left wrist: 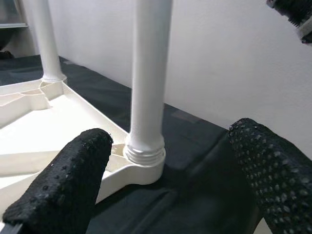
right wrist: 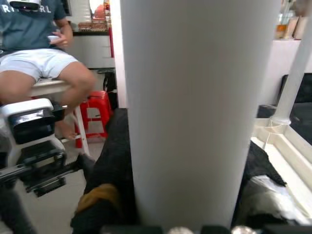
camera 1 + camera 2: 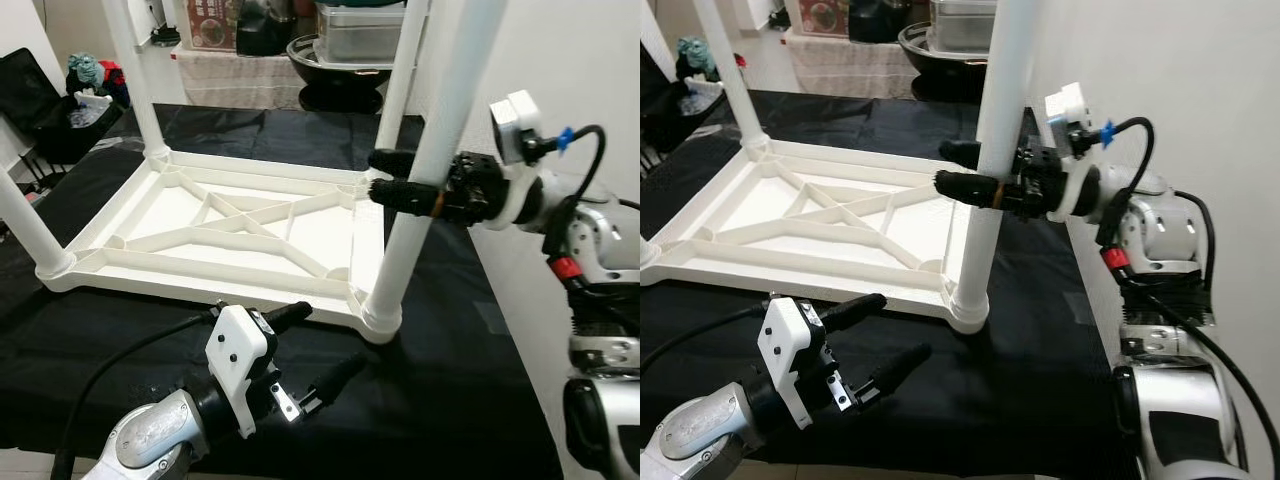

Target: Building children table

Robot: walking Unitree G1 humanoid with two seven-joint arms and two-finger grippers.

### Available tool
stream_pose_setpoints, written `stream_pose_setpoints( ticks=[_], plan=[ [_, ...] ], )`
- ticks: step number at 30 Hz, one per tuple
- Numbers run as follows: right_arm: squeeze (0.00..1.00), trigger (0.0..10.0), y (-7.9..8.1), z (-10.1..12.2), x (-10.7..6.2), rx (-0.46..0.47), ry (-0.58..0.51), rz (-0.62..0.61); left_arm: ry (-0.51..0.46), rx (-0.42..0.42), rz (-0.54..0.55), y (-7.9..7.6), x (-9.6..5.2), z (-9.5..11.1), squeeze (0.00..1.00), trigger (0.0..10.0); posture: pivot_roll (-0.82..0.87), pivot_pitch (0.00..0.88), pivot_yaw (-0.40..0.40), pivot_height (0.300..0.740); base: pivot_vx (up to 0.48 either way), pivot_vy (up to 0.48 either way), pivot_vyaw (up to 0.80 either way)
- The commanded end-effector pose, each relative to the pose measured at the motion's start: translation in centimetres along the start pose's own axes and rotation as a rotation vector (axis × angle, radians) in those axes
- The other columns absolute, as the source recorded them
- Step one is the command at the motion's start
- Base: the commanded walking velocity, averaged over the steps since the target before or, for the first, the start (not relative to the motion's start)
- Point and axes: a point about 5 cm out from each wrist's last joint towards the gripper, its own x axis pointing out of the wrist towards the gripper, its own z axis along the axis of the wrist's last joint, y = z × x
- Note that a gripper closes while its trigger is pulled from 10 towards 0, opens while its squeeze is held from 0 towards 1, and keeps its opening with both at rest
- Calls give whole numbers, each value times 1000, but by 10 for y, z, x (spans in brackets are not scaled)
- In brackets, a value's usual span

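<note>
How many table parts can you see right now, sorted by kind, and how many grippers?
White table legs standing in the corner sockets: 4, with the near right leg held between the right gripper's fingers.
White tabletop, upside down on the black cloth: 1
Grippers: 2, the right gripper and the left gripper, which is open in front of the table.
Total: 7

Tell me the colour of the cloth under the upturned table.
Black; the cloth shows best in the left eye view, beneath the white table.
</note>
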Motion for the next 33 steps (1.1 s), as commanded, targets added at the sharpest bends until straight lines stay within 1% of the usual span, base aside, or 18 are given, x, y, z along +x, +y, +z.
stream_pose_setpoints(
  ticks=[1,4,5,8,9,10,11,12,13,14,18,19,21,27,28,30,31,33],
  plan=[
    [0,0,6,-3,-2,17,13,55,6,-4,-5,-1,0,-1,0,10000,-13,88,-78,740,0,0,0],
    [0,0,20,-16,-8,34,44,8,-7,-2,-4,1,4,0,0,10000,-34,83,-99,740,0,0,0],
    [0,0,23,-25,-7,35,75,-93,-13,2,1,1,6,0,0,10000,-48,79,-110,740,0,0,0],
    [0,0,26,-33,-5,47,106,-188,-19,3,6,1,7,0,0,10000,-51,77,-113,740,0,0,0],
    [0,0,28,-47,3,88,151,-342,-24,7,12,2,7,0,0,10000,-60,73,-123,740,0,0,0],
    [0,0,28,-47,3,88,151,-342,-24,7,12,2,7,0,0,10000,-60,73,-123,740,0,0,0],
    [0,0,25,-70,13,111,241,-617,-29,9,16,3,8,1,0,10000,-60,69,-120,740,0,0,0],
    [0,0,25,-70,13,111,241,-617,-29,9,16,3,8,1,0,10000,-60,69,-120,740,0,0,0],
    [0,0,32,-93,16,141,323,-944,-34,16,18,5,9,2,0,10000,-83,61,-110,740,0,0,0],
    [0,0,44,-105,28,123,366,-1091,-40,20,19,8,10,3,0,10000,-93,55,-102,740,0,0,0],
    [0,0,52,-110,36,106,378,-1150,-43,21,19,9,11,4,0,10000,-96,54,-97,740,0,0,0],
    [0,0,51,-109,49,86,365,-1111,-44,26,15,11,12,4,0,10000,-102,30,-93,740,0,0,0],
    [0,0,49,-108,57,70,356,-1061,-44,29,12,12,12,3,0,10000,-103,29,-91,740,0,0,0],
    [0,0,43,-105,64,64,334,-1025,-45,36,13,14,13,3,0,10000,-104,18,-81,740,0,0,0],
    [0,3529,42,-104,66,65,324,-1028,-51,32,17,14,13,3,0,10000,-104,19,-77,740,0,0,0],
    [0,3529,42,-104,66,65,324,-1028,-51,32,17,14,13,3,0,10000,-104,19,-77,740,0,0,0],
    [0,10000,40,-92,76,54,229,-927,-51,26,12,11,14,3,0,10000,-92,26,-78,740,0,0,0],
    [0,10000,40,-87,79,41,191,-869,-50,25,10,10,14,2,0,10000,-92,26,-78,740,0,0,0]
  ],
)
